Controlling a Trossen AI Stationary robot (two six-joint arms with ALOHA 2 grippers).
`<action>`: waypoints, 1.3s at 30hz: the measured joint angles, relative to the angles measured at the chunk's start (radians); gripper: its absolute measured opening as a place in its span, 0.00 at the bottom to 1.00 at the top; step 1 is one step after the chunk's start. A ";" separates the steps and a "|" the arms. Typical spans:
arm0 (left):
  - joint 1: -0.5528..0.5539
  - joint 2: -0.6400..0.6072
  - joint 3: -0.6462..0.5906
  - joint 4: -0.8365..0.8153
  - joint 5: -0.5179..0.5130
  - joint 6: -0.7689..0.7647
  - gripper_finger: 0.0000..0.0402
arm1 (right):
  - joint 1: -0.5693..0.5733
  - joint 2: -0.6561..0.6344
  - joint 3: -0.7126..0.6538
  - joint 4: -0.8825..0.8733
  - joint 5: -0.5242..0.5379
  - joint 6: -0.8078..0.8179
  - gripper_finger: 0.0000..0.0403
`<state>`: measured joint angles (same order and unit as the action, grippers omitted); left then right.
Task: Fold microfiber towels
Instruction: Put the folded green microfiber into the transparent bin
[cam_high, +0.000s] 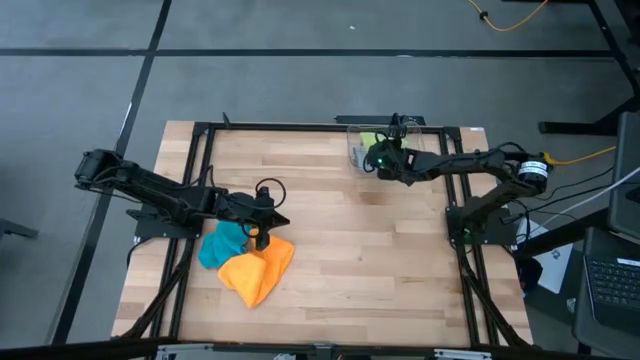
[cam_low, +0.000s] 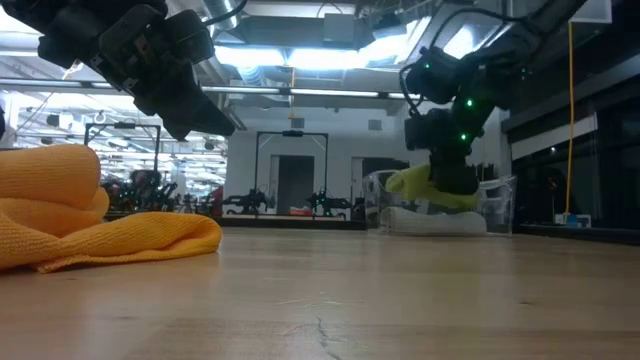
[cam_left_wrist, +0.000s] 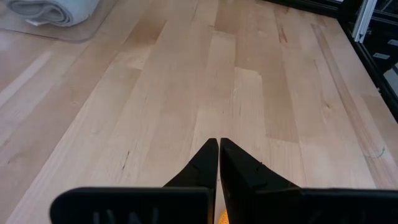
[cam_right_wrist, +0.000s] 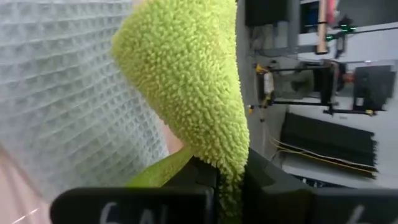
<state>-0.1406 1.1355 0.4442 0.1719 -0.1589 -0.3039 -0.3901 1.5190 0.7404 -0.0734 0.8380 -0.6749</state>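
The lime green towel is bunched at the clear bin near the table's far edge, with my right gripper shut on it. A light grey towel lies in the bin below it. The teal towel and the orange towel lie crumpled together on the table near the left side. My left gripper hangs shut above them with nothing between its fingers. In the low view the orange towel fills the left foreground. My right gripper pinches a bunched part of the lime green towel between its two fingers; one layer or several, I cannot tell. The fingers come slanting down from the table's right side. The towel bulges slack beside the fingers, above the grey towel in the bin.
The clear bin stands at the far edge, right of the middle. Bare wooden table stretches between the two arms and toward the near edge. A black frame runs around the tabletop.
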 joint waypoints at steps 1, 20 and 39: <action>0.000 0.000 0.000 0.000 0.000 0.000 0.02 | 0.002 0.002 -0.012 0.036 0.008 -0.009 0.07; 0.000 0.000 0.000 0.000 0.000 0.000 0.02 | 0.002 0.106 -0.061 0.203 0.008 -0.068 0.07; 0.000 0.000 0.000 0.000 0.000 0.000 0.02 | 0.000 0.117 -0.049 0.244 -0.043 -0.088 0.12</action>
<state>-0.1406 1.1355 0.4442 0.1722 -0.1593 -0.3040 -0.3897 1.6357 0.6909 0.1702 0.7952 -0.7627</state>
